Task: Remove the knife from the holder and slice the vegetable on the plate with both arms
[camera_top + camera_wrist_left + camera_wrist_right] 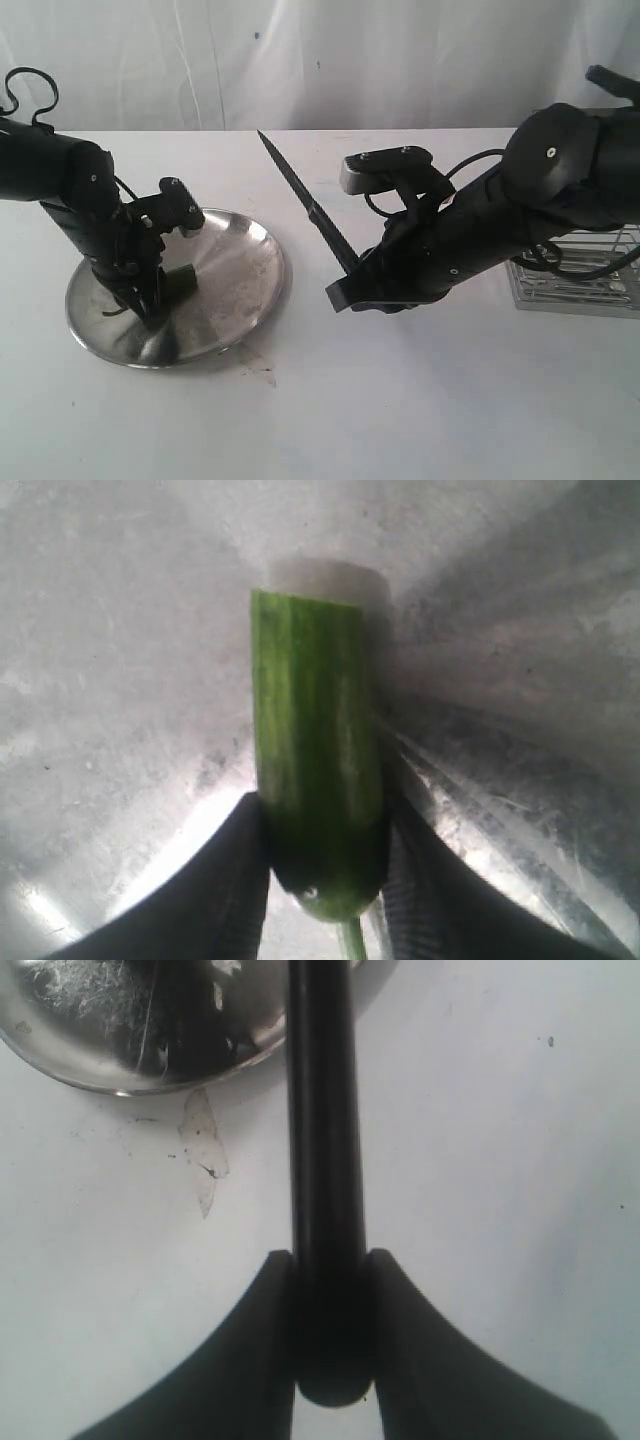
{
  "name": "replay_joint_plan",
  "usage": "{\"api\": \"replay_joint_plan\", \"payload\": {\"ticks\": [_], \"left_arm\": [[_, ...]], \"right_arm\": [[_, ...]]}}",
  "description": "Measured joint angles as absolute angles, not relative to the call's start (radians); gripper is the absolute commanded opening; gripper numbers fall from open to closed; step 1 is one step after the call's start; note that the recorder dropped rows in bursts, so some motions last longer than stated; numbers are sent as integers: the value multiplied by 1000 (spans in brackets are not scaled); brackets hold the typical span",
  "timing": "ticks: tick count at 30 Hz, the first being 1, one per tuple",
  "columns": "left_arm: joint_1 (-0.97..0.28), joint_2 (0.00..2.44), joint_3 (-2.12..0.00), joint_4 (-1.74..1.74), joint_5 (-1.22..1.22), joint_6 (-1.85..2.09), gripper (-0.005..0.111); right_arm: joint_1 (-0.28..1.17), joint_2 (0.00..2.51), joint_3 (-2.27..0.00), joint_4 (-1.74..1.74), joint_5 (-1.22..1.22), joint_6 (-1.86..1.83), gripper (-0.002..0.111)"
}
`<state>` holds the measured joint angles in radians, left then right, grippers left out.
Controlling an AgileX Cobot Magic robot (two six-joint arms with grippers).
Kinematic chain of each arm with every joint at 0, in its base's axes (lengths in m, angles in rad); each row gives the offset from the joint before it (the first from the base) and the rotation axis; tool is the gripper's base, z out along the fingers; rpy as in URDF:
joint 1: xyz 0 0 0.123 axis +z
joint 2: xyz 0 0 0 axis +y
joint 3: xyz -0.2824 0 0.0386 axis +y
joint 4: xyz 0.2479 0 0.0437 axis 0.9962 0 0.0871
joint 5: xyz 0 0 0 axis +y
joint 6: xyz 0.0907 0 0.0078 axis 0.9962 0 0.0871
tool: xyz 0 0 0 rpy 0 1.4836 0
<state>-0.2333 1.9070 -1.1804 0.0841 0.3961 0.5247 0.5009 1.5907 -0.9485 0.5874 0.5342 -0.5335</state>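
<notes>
My left tool (325,802) is down on the plate (240,270) and pinches the vegetable (315,740) between its two black fingers (225,890), close to the stem end. The vegetable lies on the scuffed steel, dark green with paler streaks. Its far end is cut flat. A thin bit of stem sticks out past my fingers.

My right tool (330,1260) is pressed tight on the knife (300,195), gripping its black handle with a finger on each side. The butt of the handle pokes out just behind the fingers. In the exterior view the knife is in the air above the surface (400,400), out of the holder (575,275) and tilted. Its pointed blade aims up and away, between the plate and my right arm. The blade touches neither the plate nor the vegetable.

The holder stands at the far right of the surface, partly hidden behind my right arm and well apart from the plate. A small pale scrap (205,1155) lies on the surface just beside the plate's rim.
</notes>
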Motion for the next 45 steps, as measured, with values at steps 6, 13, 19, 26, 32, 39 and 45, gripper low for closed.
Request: {"api": "replay_joint_plan", "payload": {"ticks": [6,13,19,26,32,39,45], "left_arm": [[-233,1907,-1180,73,396,520,52],[-233,1880,-1184,66,410,475,72],[-233,1762,-1239,56,471,398,44],[-228,1625,-1257,135,570,327,0],[-125,1609,-1190,-29,365,269,0],[31,1609,-1081,-1007,344,1035,0],[80,1609,-1071,-1473,606,1464,0]], "right_arm": [[501,1591,-948,587,534,-534,0],[501,1591,-948,587,534,-534,0],[501,1591,-948,587,534,-534,0],[522,1591,-948,583,535,-584,0],[633,1642,-1013,557,573,-446,0],[717,1864,-1332,251,805,-77,0],[754,1959,-1500,227,916,-38,0]]}}
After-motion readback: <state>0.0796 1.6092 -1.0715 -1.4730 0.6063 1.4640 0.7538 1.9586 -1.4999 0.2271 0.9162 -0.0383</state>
